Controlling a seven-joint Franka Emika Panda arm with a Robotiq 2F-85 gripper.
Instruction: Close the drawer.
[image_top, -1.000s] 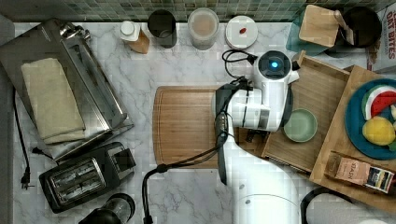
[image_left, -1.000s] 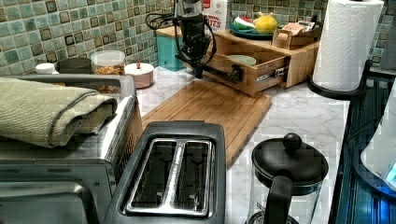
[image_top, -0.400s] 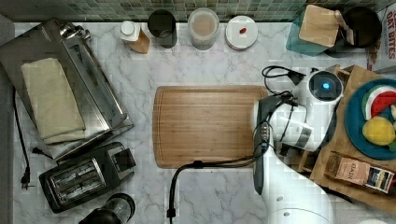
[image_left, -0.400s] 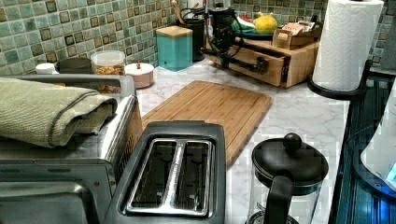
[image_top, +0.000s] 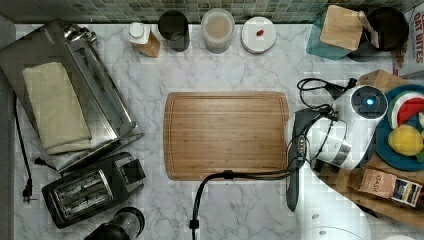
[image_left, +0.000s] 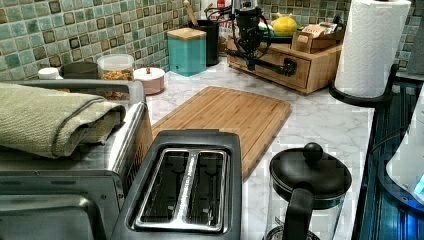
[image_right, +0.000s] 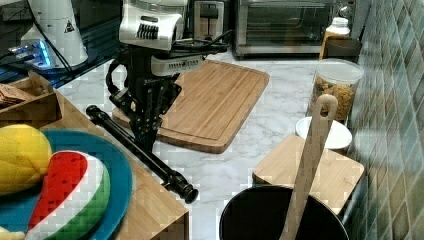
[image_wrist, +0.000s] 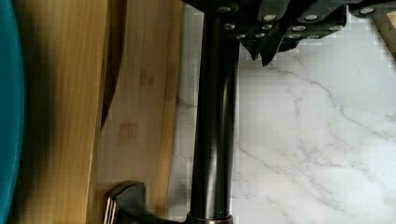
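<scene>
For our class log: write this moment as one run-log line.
drawer: pushed in, front flush | gripper: at bar handle | cutting board: bare

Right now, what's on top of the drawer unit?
On the wooden drawer unit: a blue plate with a yellow fruit and a watermelon slice, plus a small wooden box. The drawer's inside is hidden: it looks shut, the end effector at its handle.

White grey-veined marble countertop (image_top: 240, 210) backed by a wall of small green glazed mosaic tiles (image_left: 75, 35), evenly lit.
</scene>
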